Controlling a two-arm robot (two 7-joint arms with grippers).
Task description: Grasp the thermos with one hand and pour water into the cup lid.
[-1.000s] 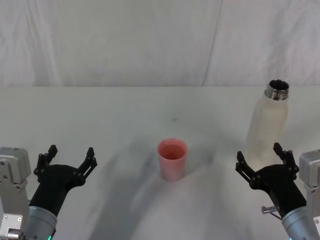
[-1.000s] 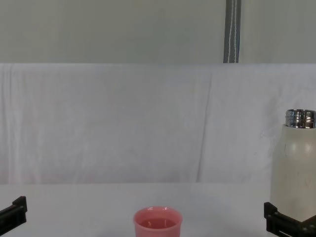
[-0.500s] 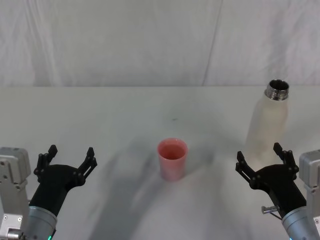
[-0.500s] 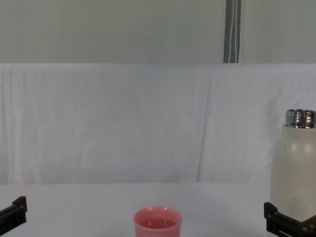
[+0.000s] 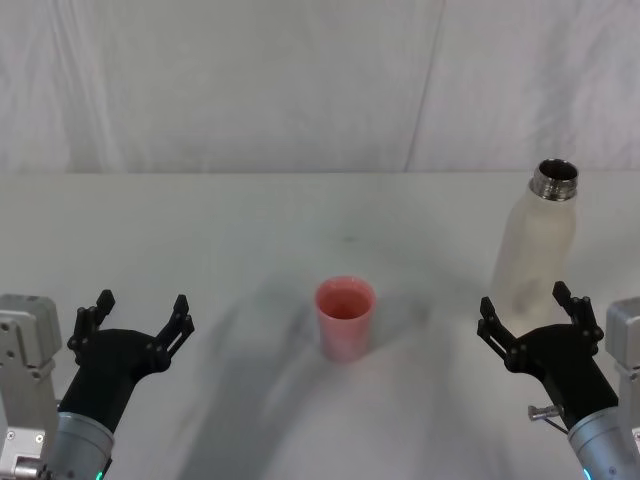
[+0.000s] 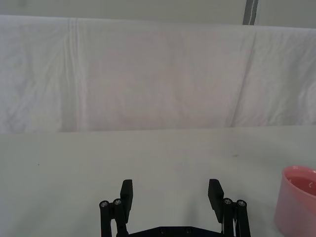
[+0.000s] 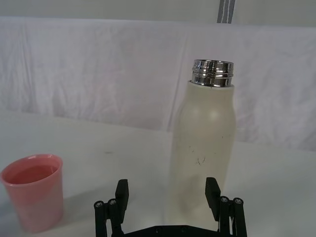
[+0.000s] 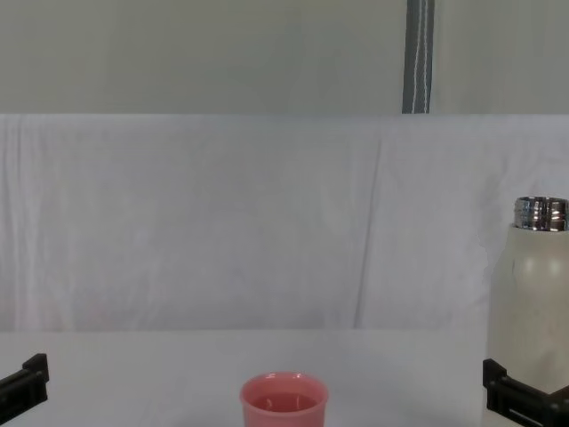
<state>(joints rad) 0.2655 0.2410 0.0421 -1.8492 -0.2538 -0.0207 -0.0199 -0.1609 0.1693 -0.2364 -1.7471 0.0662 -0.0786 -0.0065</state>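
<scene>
Just before the thermos, right end effector gapes, seemingly apart.

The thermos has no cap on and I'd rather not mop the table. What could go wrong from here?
1. The thermos is tall and open-necked; a finger of the open right gripper just before it could nudge it over and spill it.
2. The cup lid is small and stands well to the left, so a tilted pour may miss it.
</scene>
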